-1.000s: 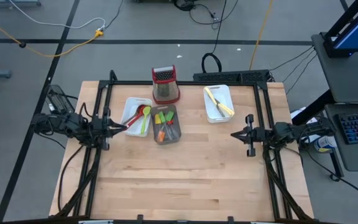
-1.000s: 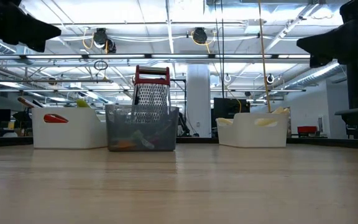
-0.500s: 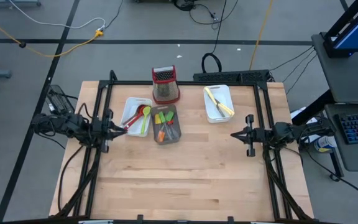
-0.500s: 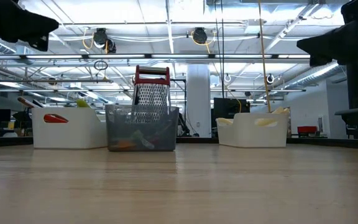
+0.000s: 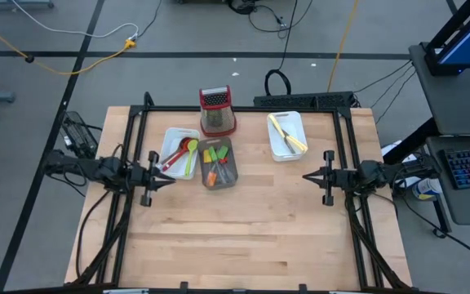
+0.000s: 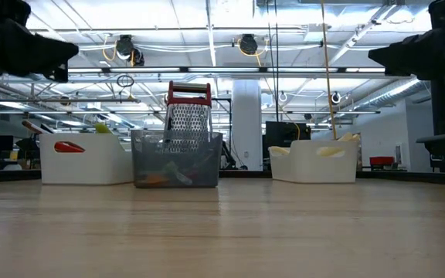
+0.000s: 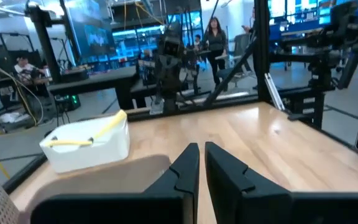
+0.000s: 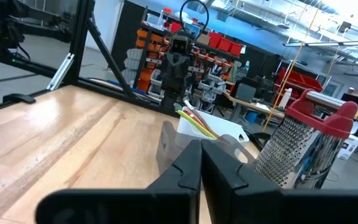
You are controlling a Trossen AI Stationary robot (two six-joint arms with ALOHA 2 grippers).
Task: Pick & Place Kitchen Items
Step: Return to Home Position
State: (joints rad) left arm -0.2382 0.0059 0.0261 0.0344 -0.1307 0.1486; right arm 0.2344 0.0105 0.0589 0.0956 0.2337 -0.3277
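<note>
Red and green spoons [image 5: 184, 152] lie in a white tray [image 5: 170, 140] at the far left. Small coloured spatulas [image 5: 216, 163] fill a grey tray [image 5: 228, 176] beside it. Yellow and pale utensils [image 5: 287, 133] rest in a second white tray [image 5: 277, 150] at the far right. My left gripper [image 5: 163, 180] hovers shut and level over the left side of the table, just near of the spoon tray, holding nothing; its fingers show almost together in the left wrist view [image 7: 201, 163]. My right gripper [image 5: 306, 176] hovers shut over the right side, facing it [image 8: 201, 157].
A red-topped metal grater [image 5: 217, 110] stands behind the grey tray. A black frame [image 5: 243, 109] runs around the far and side edges of the table. Bare wood [image 5: 235, 229] spans the middle and near half. People stand in the room beyond the table [image 7: 215, 34].
My left gripper has moved toward the table's near edge and sunk a little, staying shut and level. The trays and utensils have not moved.
</note>
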